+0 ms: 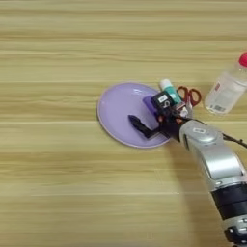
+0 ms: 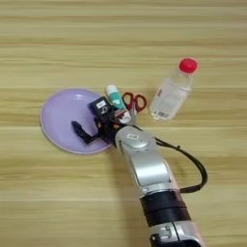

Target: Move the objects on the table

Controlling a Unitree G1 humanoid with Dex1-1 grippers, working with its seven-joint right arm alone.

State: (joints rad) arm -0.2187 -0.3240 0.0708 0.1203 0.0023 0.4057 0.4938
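Two black end effector (image 1: pixel 147 117) fingers, round lilac plate (image 1: pixel 116 113), grained table (image 1: pixel 72 193)

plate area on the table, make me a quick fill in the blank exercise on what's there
1. The plate on the table is ____ in colour.
2. The clear bottle has a ____ cap.
3. The scissors with red handles lie between the white tube and the ____.
4. The right gripper is over the ____.

Missing words: purple; red; bottle; plate

Gripper (image 2: pixel 89 120) spread over lilac plate (image 2: pixel 58 108); white tube (image 2: pixel 115 97), red scissors (image 2: pixel 133 102), bottle (image 2: pixel 171 94) alongside.
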